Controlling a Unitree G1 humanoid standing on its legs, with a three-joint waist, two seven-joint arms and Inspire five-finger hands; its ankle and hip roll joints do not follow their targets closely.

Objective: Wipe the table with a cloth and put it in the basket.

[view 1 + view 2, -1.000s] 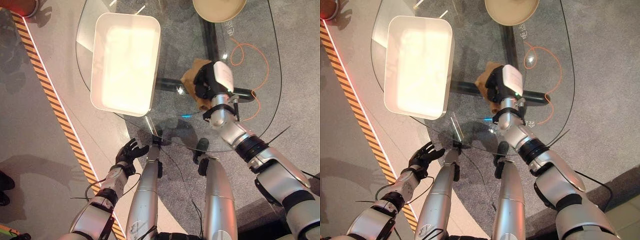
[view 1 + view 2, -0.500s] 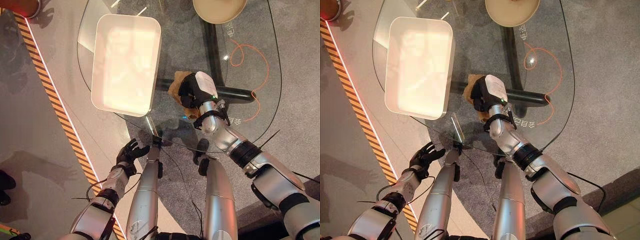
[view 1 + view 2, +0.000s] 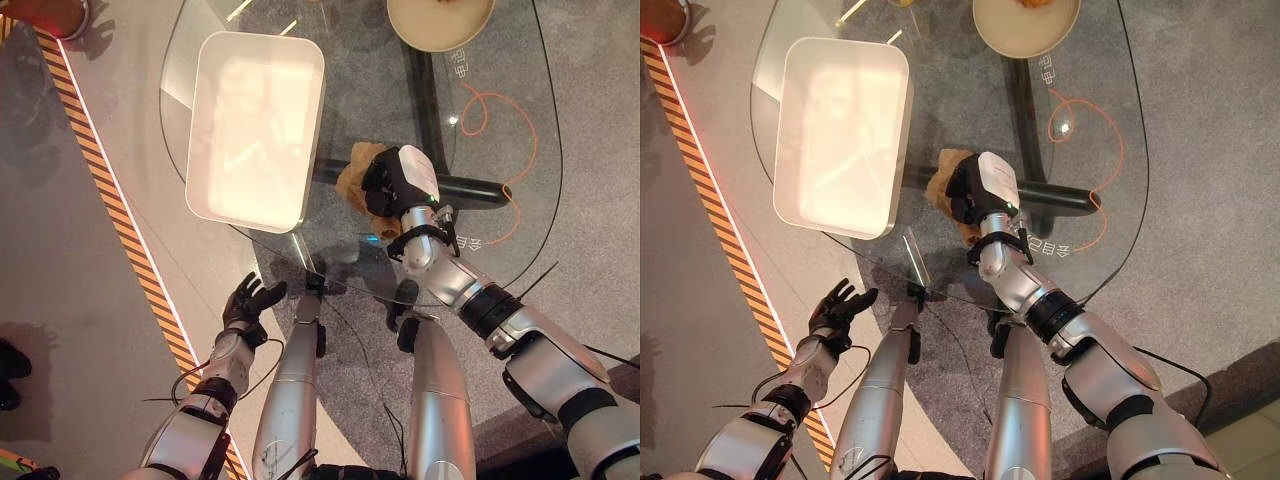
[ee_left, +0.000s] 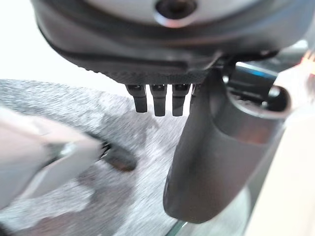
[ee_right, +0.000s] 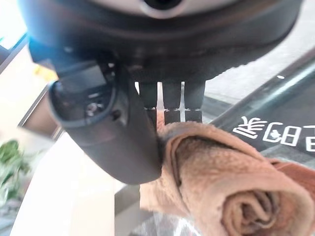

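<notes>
A tan cloth (image 3: 352, 182) is held bunched above the glass table (image 3: 380, 90), just right of the white rectangular basket (image 3: 312, 130). My right hand (image 3: 402, 180) grips it in the air, fingers curled over the folds with the thumb against its side, as the right wrist view shows the cloth (image 5: 221, 182) rolled up under the fingers (image 5: 172, 105). The cloth is still above the glass, outside the basket. My left hand (image 3: 246, 302) hangs below the table's near edge at the lower left, fingers relaxed and holding nothing.
A beige bowl (image 3: 440, 20) stands at the table's far edge. An orange cord (image 3: 500, 110) loops under the glass to the right. Black-and-yellow floor tape (image 3: 110, 210) runs along the left, with a person's shoe (image 3: 8, 362) beyond it.
My right hand has carried the cloth leftwards above the glass towards the basket, then held near its side. The left hand has shifted slightly.
</notes>
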